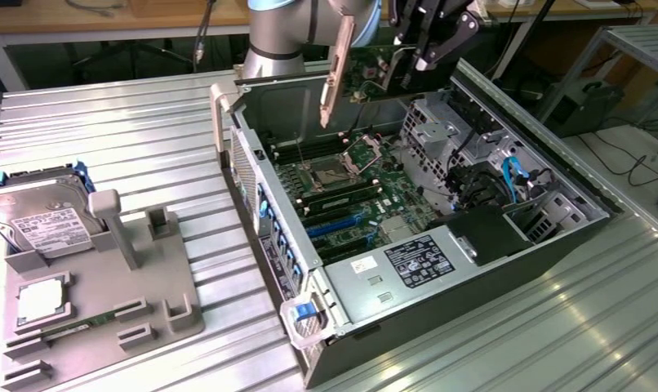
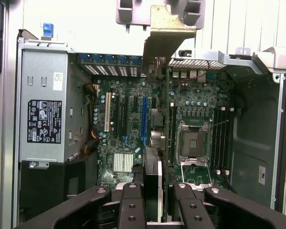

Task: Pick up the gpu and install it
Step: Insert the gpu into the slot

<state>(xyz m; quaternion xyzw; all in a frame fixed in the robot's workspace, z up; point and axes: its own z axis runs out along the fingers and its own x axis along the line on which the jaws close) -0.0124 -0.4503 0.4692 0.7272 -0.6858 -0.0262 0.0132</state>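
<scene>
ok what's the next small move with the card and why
Probably ease the thin green-and-black gpu card, clamped in the black gripper, sideways toward the long blue slot: it hangs above the open grey computer case, apparently off that slot's line.

The robot arm is cut off by the exterior view's top edge. The gripper covers part of the gpu. The print on the power supply label is too small to read.
</scene>
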